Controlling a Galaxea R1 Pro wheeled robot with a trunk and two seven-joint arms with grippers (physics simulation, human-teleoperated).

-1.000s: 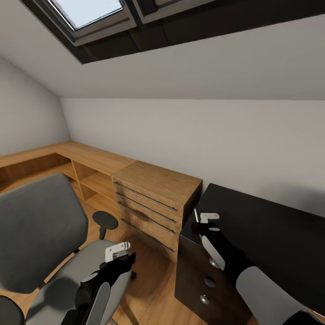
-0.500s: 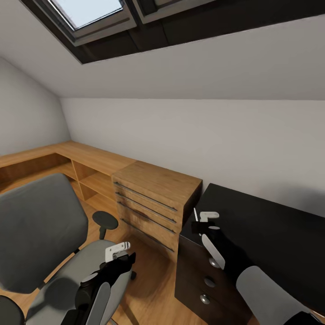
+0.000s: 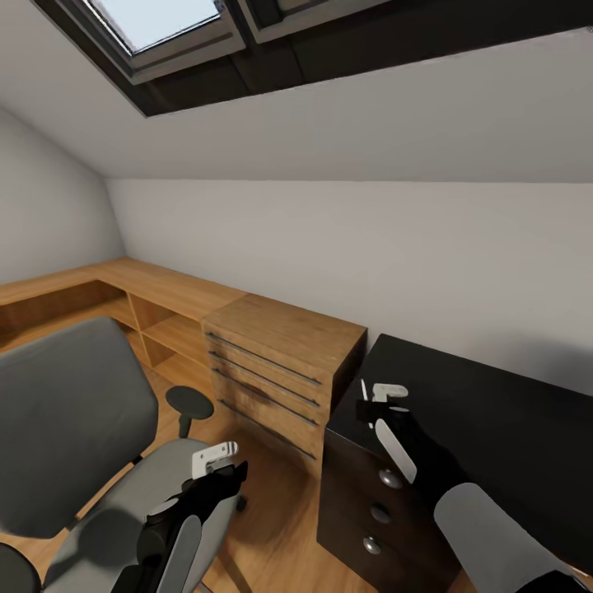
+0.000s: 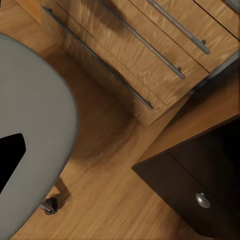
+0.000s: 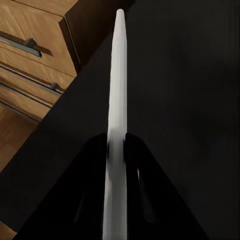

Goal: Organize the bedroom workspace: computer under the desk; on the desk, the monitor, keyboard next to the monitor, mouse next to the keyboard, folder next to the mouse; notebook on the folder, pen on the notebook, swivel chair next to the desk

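Nearest, at 7 o'clock in the head view, left gripper [image 3: 216,458] hangs over the swivel chair [image 3: 74,412] seat; can't tell its jaw state. At 4 o'clock, right gripper [image 3: 375,403] pinches the pen [image 5: 116,125] over the desk [image 3: 486,420] corner, long axis along the fingers, tip pointing up toward 12. Beyond at 11, wooden dresser [image 3: 284,371] against the wall.

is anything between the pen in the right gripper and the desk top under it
Nothing visible. The right gripper holds the pen pinched between its fingers above the bare black desk. The part of the top beneath it shows no object; the notebook it belongs on is not in sight here.
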